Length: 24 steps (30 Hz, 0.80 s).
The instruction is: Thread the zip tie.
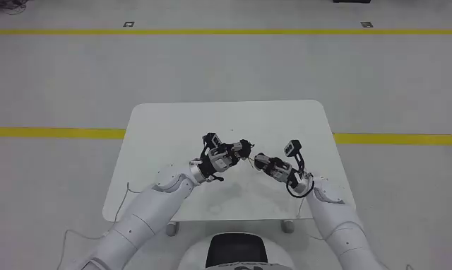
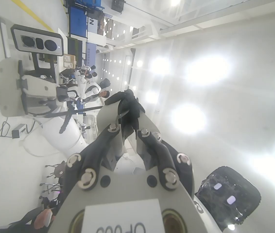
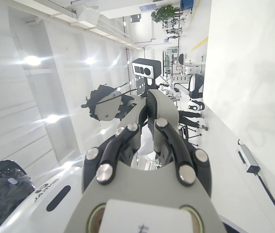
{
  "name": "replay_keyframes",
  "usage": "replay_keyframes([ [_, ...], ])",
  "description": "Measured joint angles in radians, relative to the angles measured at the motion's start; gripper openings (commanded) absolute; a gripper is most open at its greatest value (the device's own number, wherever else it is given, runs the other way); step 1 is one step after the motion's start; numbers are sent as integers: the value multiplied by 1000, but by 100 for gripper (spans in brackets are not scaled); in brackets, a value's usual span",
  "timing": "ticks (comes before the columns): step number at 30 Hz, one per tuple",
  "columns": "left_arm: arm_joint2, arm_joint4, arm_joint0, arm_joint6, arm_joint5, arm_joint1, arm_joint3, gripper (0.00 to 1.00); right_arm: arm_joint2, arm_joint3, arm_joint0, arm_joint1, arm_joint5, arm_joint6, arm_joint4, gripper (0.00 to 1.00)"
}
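Observation:
Both grippers hover close together above the front middle of the white table (image 1: 212, 121). A thin black zip tie (image 1: 251, 151) spans the short gap between them. My left gripper (image 1: 242, 148) is shut on one end; in the left wrist view its black-covered fingertips (image 2: 127, 98) pinch a curled bit of the strap, and the zip tie (image 2: 86, 109) runs on toward the right gripper (image 2: 62, 93). My right gripper (image 3: 149, 95) is shut, its pads pressed together at the other end of the zip tie (image 3: 118, 95). The left gripper (image 3: 98, 105) faces it closely.
The table has rounded corners, with its edges well away from both grippers on all sides. Yellow lines (image 1: 63, 132) cross the grey floor behind and beside it. A small grey box (image 3: 248, 158) with a cable lies on the floor.

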Motion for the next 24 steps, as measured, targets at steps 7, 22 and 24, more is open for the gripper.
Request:
replay_keyframes([
  [7,0,0,0,0,0,0,0,0,32,-12,-14,2,0,16,67,100],
  [22,4,19,38,119,90,0,-53,0,188,-257,-160,28,0,-117,-29,100],
  [24,6,-15,37,109,102,-4,-44,0,209,-285,-181,29,0,-116,-24,100],
])
